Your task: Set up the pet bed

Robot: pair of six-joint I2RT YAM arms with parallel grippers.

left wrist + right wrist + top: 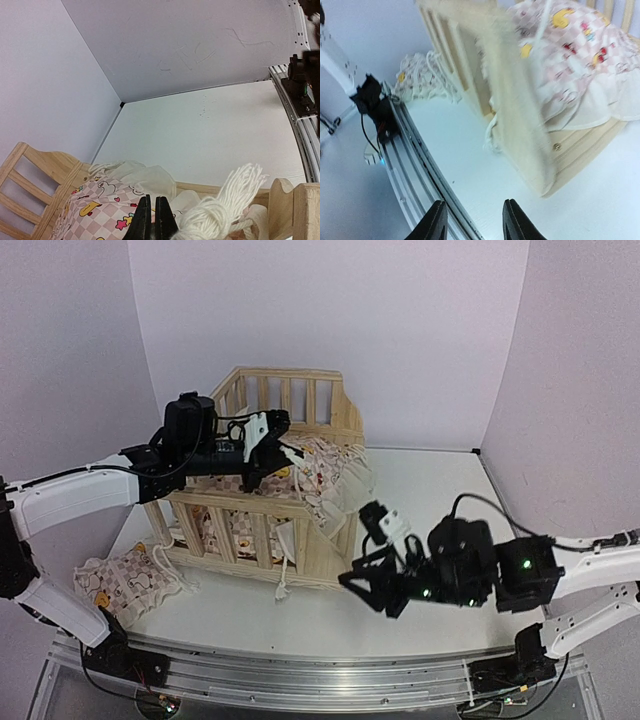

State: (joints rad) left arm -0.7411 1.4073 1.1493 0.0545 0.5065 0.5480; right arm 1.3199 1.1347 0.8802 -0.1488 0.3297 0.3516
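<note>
Step in hand: the bedding looks half seated, so your likely job is to tie it to the rails by its tasselled cords. Pull slowly and low, because the light frame could slide.
Pet bed frame (pixel 300 390): pale pine, crib-shaped, with slatted rails and a smooth scalloped headboard. It sits directly under your left fingers and just ahead of your right fingers.
Cushion (pixel 330 465): soft cloth in pink and white checks with yellow ducks and a cream ruffle. It lies bunched beneath your left fingers, and its far end spills over the low end toward your right fingers.
Small pillow (pixel 120 580): the same print, limp and frilled, lying outside the frame and well apart from both sets of fingers.
Left gripper (pixel 152 200): the fingers are pressed together above the checked cloth. You cannot tell if any fabric is pinched.
Right gripper (pixel 474 220): the fingers are spread and empty, near the frame's corner.
Tassel (pixel 225 200): thick white yarn, fluffy, just beside your left fingers.
</note>
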